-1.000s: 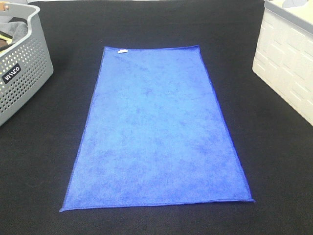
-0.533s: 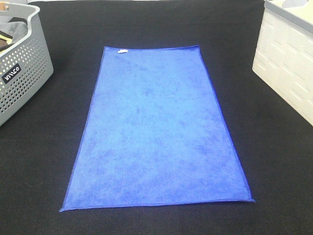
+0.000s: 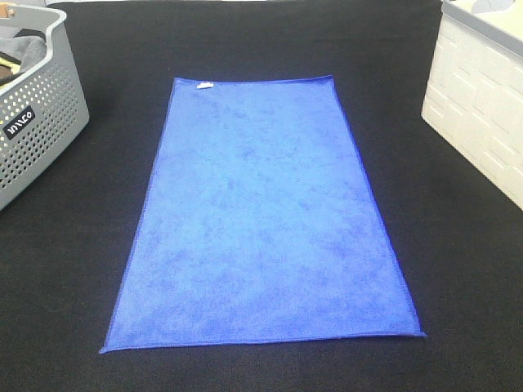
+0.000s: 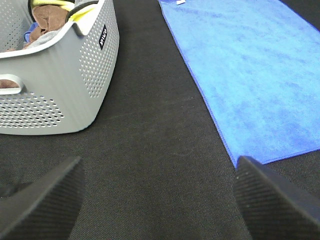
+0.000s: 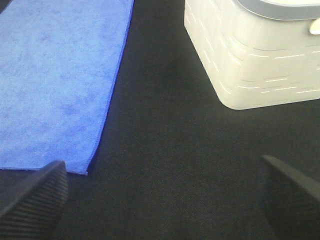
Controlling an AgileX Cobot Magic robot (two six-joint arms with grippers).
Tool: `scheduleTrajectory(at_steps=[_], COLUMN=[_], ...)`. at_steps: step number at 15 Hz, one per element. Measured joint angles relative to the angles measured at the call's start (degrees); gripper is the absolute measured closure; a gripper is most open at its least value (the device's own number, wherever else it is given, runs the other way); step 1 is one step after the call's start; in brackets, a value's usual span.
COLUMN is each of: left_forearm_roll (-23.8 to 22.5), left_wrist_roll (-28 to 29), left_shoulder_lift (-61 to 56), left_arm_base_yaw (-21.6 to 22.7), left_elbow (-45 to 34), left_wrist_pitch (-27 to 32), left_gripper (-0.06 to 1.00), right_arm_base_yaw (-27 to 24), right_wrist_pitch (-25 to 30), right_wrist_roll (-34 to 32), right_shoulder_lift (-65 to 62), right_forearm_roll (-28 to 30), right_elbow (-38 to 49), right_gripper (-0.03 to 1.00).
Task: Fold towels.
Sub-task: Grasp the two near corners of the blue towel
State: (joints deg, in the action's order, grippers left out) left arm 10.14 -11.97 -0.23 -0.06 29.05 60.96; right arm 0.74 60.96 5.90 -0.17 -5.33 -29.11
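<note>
As it did before, the blue towel (image 3: pixel 261 212) lies flat.

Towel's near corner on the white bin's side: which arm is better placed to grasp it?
Right. That corner lies close to the open right fingers; the left fingers sit on the towel's other side, beside the gray basket.

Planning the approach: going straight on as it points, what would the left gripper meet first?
Likely the black table cover, in the gap between the grey perforated basket and the blue towel. The left gripper, jaws open, aims at neither, though depth is unclear.
</note>
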Motion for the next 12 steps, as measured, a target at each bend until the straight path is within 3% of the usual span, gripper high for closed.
scheduleTrajectory(at_steps=[12], left_forearm_roll=[0.0], left_wrist_roll=[0.0], left_shoulder_lift=[0.0], left_arm_base_yaw=[0.0], left_elbow=[0.0], left_wrist_pitch=[0.0], left_gripper=[0.17], right_arm_base_yaw=[0.0], right_wrist_pitch=[0.0], right_wrist_roll=[0.0], right_shoulder_lift=[0.0], right_forearm_roll=[0.0], right_elbow=[0.0], right_gripper=[0.01])
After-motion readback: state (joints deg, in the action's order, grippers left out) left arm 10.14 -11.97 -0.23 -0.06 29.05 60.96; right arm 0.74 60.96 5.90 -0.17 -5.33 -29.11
